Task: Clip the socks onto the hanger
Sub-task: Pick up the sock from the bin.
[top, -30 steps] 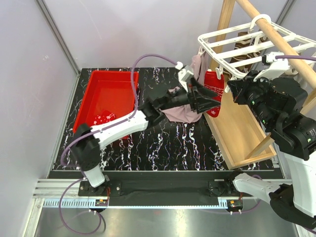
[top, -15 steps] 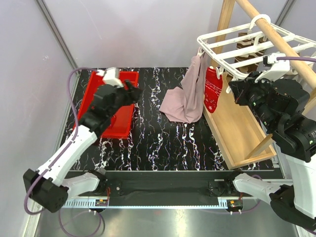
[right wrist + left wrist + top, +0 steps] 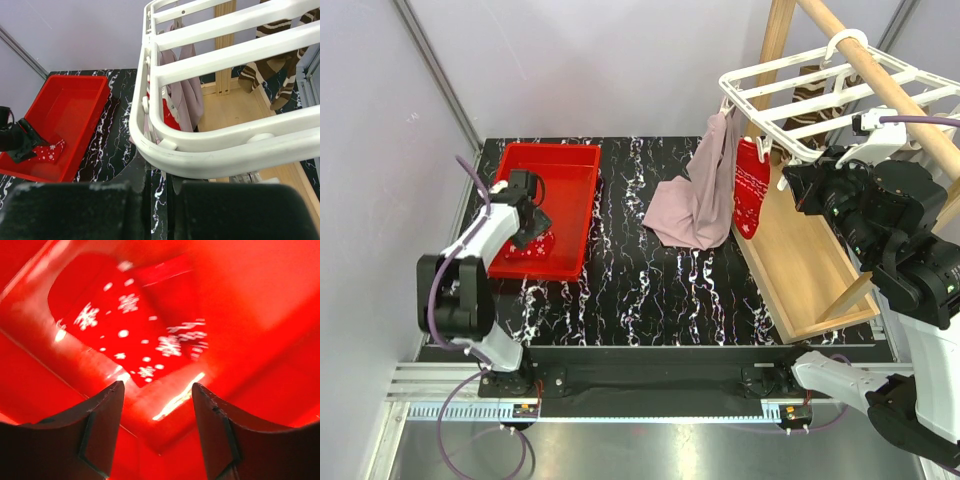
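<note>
We're fetching a sock: the left gripper (image 3: 157, 390), jaws apart, hovers over the red snowflake sock (image 3: 135, 340) in the red tub (image 3: 570, 160); next, pinch it. The right gripper (image 3: 159, 192), jaws together, sits by the hanger (image 3: 210, 55).

My left arm (image 3: 470, 245) doubles back at mid-left of the frame with my left gripper (image 3: 530, 222) tipped down, jaws spread apart, and my right arm (image 3: 910, 240) rises along the right edge with my right gripper (image 3: 798, 188) aimed left, fingers pressed together.
</note>
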You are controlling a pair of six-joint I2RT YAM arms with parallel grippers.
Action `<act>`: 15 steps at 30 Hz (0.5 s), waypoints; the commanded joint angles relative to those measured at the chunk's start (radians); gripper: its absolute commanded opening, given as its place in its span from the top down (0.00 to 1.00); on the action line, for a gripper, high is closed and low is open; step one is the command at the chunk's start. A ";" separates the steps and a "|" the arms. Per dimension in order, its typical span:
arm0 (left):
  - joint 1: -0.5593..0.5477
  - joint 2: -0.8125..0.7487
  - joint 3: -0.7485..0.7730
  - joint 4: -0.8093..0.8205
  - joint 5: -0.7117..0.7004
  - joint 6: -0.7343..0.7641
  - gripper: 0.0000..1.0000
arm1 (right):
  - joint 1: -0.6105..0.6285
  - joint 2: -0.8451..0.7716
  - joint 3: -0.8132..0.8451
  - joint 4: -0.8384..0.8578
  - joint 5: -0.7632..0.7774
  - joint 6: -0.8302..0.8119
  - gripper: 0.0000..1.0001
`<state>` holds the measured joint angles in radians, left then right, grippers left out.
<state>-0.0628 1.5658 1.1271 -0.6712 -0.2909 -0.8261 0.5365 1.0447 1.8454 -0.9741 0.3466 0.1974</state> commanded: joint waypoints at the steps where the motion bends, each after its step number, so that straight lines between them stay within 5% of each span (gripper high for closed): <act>1: 0.015 0.095 0.097 -0.099 -0.075 -0.134 0.40 | 0.000 0.006 -0.002 -0.002 -0.021 -0.001 1.00; 5: 0.018 0.245 0.218 -0.194 -0.137 -0.185 0.43 | -0.003 0.006 -0.008 0.000 -0.032 0.005 1.00; 9: 0.021 0.283 0.240 -0.153 -0.143 -0.173 0.65 | -0.001 0.009 -0.014 0.000 -0.024 0.005 1.00; 15: 0.029 0.329 0.256 -0.125 -0.128 -0.128 0.64 | -0.003 0.014 -0.012 0.002 -0.028 0.004 1.00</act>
<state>-0.0456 1.8626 1.3380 -0.8070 -0.3805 -0.9668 0.5365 1.0454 1.8378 -0.9771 0.3378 0.2031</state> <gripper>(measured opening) 0.352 0.078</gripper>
